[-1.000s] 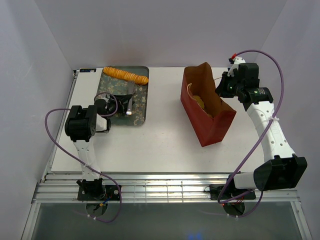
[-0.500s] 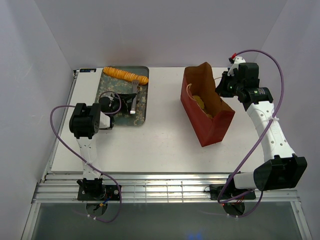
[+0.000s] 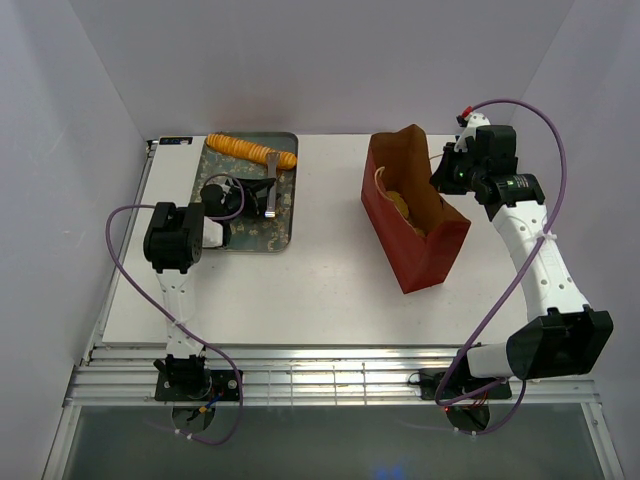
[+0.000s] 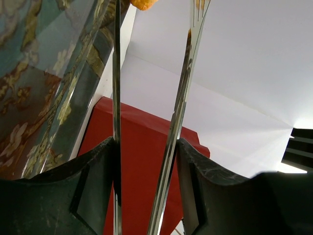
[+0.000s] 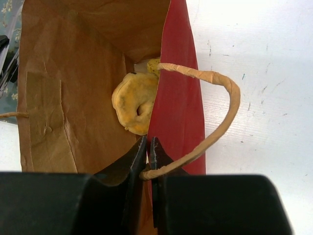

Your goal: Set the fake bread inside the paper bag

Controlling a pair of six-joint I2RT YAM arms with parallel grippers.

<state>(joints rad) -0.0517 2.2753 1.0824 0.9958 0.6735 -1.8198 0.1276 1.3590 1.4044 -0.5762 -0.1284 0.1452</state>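
The long ridged orange loaf point(image 3: 252, 150) lies at the far edge of the grey floral tray point(image 3: 285, 228). My left gripper point(image 3: 238, 196) holds the metal tongs point(image 3: 271, 190), whose tips point at the loaf. In the left wrist view both tong arms point(image 4: 183, 88) run between my fingers point(image 4: 100, 166), and the loaf's end point(image 4: 144, 4) shows by their tips. The red paper bag point(image 3: 415, 235) stands open at the right. My right gripper point(image 3: 447, 178) is shut on its rim point(image 5: 171, 73). A round knotted bun point(image 5: 133, 103) lies inside the bag.
The bag's pale string handle point(image 5: 222, 110) loops out over the white table point(image 5: 264, 73) by my right fingers. The tray's raised rim point(image 4: 90, 63) runs close beside the left tong arm. The white side walls stand near both arms.
My left gripper has carried the tongs toward the far end of the tray, nearer the loaf. The right arm and the bag have stayed still.
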